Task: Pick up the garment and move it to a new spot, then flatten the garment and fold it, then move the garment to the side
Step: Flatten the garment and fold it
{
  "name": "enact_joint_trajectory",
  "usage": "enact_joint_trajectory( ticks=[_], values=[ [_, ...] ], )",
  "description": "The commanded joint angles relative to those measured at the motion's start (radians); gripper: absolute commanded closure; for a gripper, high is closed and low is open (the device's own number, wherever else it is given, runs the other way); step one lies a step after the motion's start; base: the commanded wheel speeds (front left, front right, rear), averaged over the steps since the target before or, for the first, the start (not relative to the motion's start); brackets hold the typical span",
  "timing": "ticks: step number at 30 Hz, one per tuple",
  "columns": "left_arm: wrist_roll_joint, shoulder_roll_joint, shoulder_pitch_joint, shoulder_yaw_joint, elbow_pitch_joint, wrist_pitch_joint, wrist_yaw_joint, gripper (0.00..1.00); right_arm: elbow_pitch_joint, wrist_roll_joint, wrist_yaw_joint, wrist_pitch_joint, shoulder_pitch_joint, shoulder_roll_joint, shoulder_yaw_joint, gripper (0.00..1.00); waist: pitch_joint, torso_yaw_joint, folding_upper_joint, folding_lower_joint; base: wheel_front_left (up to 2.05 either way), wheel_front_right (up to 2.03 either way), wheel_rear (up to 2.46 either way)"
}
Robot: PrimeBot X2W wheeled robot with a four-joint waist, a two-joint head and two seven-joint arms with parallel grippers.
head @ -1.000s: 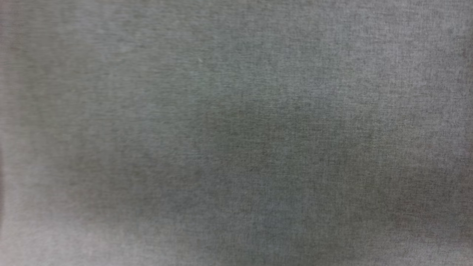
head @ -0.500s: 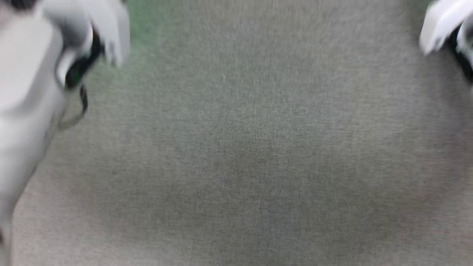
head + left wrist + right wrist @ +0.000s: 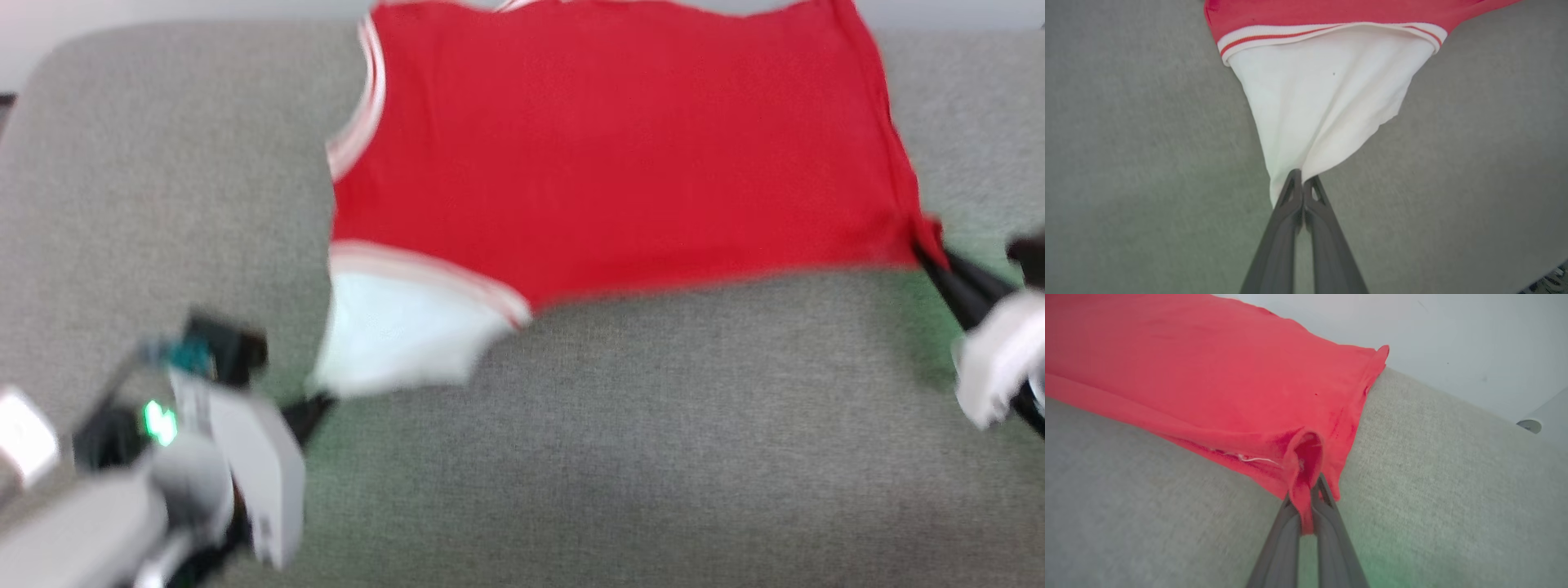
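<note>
The garment (image 3: 620,155) is a red jersey with white striped trim, spread plain side up across the far half of a grey cushion. Its white sleeve (image 3: 392,335) is drawn toward the lower left, where my left gripper (image 3: 322,402) is shut on the sleeve's tip. In the left wrist view that gripper (image 3: 1302,179) pinches the bunched white sleeve (image 3: 1327,94). At the right, my right gripper (image 3: 927,249) is shut on the garment's red bottom corner. The right wrist view shows the right gripper (image 3: 1308,490) clamping a fold of the red hem (image 3: 1306,457).
A grey fabric cushion (image 3: 620,441) carries everything, with bare grey room in front of the garment. Its rounded far left corner (image 3: 57,57) meets a pale floor or wall. A small grey round fitting (image 3: 1529,425) sits beyond the cushion's far edge.
The head camera has swung upward from bare grey fabric to the garment and both arms. Real movement of the garment or grippers cannot be told from the earlier frames.
</note>
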Motion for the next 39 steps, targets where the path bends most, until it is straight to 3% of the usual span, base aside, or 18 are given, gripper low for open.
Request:
enact_joint_trajectory(
  ticks=[1, 4, 11, 17, 22, 27, 31, 38, 39],
  values=[
    [-0.014, 0.017, 0.042, -0.002, -0.030, -0.008, 0.030, 1.00, -0.015, 0.008, -0.002, 0.006, 0.034, -0.025, -0.007, 1.00, -0.045, -0.009, 0.0000, 0.0000, 0.00, 0.00, 0.00],
    [-0.047, 0.058, 0.162, -0.012, -0.142, -0.036, 0.121, 1.00, -0.094, 0.034, -0.002, 0.030, 0.151, -0.076, -0.027, 1.00, -0.051, -0.003, 0.0000, 0.0000, 0.00, 0.00, 0.00],
    [-0.141, 0.109, 0.361, -0.021, -0.262, -0.085, 0.256, 1.00, -0.253, 0.085, -0.002, 0.100, 0.426, -0.130, -0.122, 1.00, -0.046, 0.005, 0.0000, 0.0000, 0.00, 0.00, 0.00],
    [-0.153, 0.142, 0.397, -0.011, -0.328, -0.097, 0.302, 1.00, -0.349, 0.071, -0.002, 0.168, 0.592, -0.106, -0.222, 1.00, -0.029, -0.004, 0.0000, 0.0000, 0.00, 0.00, 0.00],
    [-0.089, 0.206, 0.302, 0.021, -0.390, -0.058, 0.317, 1.00, -0.465, 0.034, -0.001, 0.214, 0.602, -0.073, -0.332, 1.00, -0.008, -0.031, 0.0000, 0.0000, 0.00, 0.00, 0.00],
    [0.002, 0.262, 0.134, 0.060, -0.433, 0.044, 0.264, 1.00, -0.566, -0.011, -0.001, 0.286, 0.529, -0.043, -0.410, 1.00, 0.021, -0.061, 0.0000, 0.0000, 0.00, 0.00, 0.00],
    [0.039, 0.247, -0.014, 0.089, -0.400, 0.132, 0.184, 1.00, -0.596, -0.039, -0.001, 0.350, 0.441, -0.016, -0.428, 1.00, 0.049, -0.082, 0.0000, 0.0000, 0.00, 0.00, 0.00],
    [0.095, 0.110, -0.289, 0.096, -0.189, 0.263, -0.010, 1.00, -0.537, -0.068, -0.001, 0.420, 0.245, 0.016, -0.390, 1.00, 0.095, -0.093, 0.0000, 0.0000, 0.00, 0.00, 0.00],
    [0.095, 0.110, -0.289, 0.096, -0.189, 0.263, -0.010, 1.00, -0.537, -0.068, -0.001, 0.420, 0.245, 0.016, -0.390, 1.00, 0.095, -0.093, 0.0000, 0.0000, 0.00, 0.00, 0.00]
  ],
)
